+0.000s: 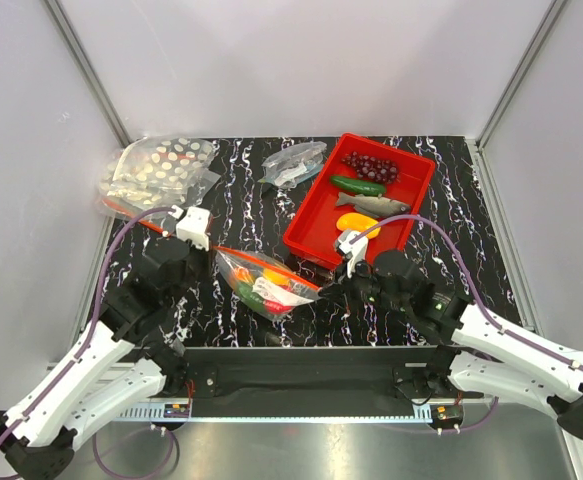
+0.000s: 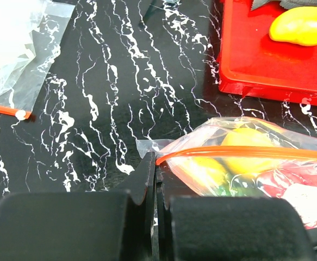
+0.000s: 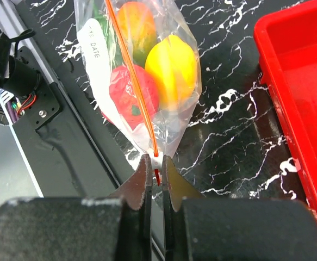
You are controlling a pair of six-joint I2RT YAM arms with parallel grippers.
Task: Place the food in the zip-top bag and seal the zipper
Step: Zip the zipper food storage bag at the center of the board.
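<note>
Top external view: the clear, wrinkly plastic zip-top bag (image 1: 267,285), already holding some glossy toy food, hangs above the black marbled table (image 1: 451,200) between the arms. Its orange-red press-seal zipper (image 1: 268,268) slants from the left gripper (image 1: 216,256) to the right gripper (image 1: 323,288), one arm at each end. A grey fish (image 1: 373,204) remains in the red plastic tray (image 1: 316,215).

Left wrist view: the jaws are closed tight, pinching the zipper's end.

Right wrist view: the jaws stand narrow, nipping the opposite end, with a yellow lemon (image 3: 169,68) just beyond inside the bag.
</note>
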